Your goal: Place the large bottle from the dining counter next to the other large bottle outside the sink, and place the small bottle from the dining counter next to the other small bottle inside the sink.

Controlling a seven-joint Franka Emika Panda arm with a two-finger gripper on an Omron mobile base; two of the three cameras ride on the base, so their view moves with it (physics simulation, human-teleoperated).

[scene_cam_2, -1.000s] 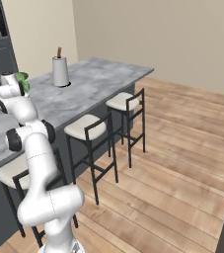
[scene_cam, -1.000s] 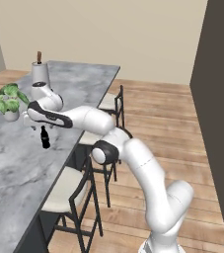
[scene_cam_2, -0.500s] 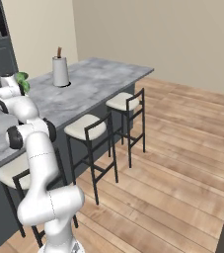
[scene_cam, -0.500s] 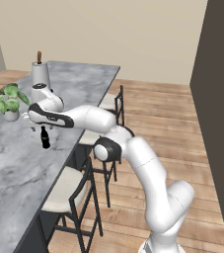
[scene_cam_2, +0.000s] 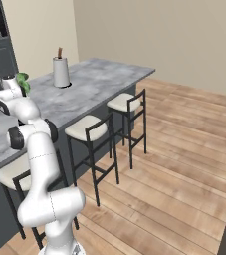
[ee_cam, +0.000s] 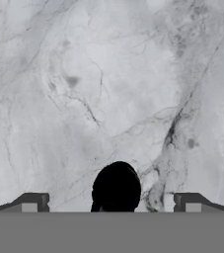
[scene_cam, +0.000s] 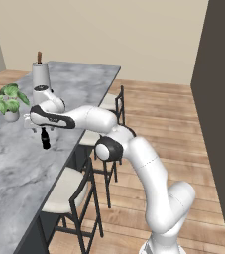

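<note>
- Black bottle (scene_cam: pixel 45 138) upright on marbled table (scene_cam: pixel 15 168), near plant (scene_cam: pixel 9 101).
- Directly under jaws, between spread, released tips; long axis vertical.
- Straight descent looks enough for grasp.

Kitchen: marbled dining counter (scene_cam: pixel 79 84), stools (scene_cam_2: pixel 89 128).

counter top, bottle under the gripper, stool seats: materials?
Dining counter top: looks like polished stone, grey-white with dark marble veining. Small bottle, standing between the open fingers of the gripper: uniformly black with no label or highlights, so glass or plastic is open. Stool seats: cream, softly rounded, probably padded upholstery, on thin black frames that look like metal.
</note>
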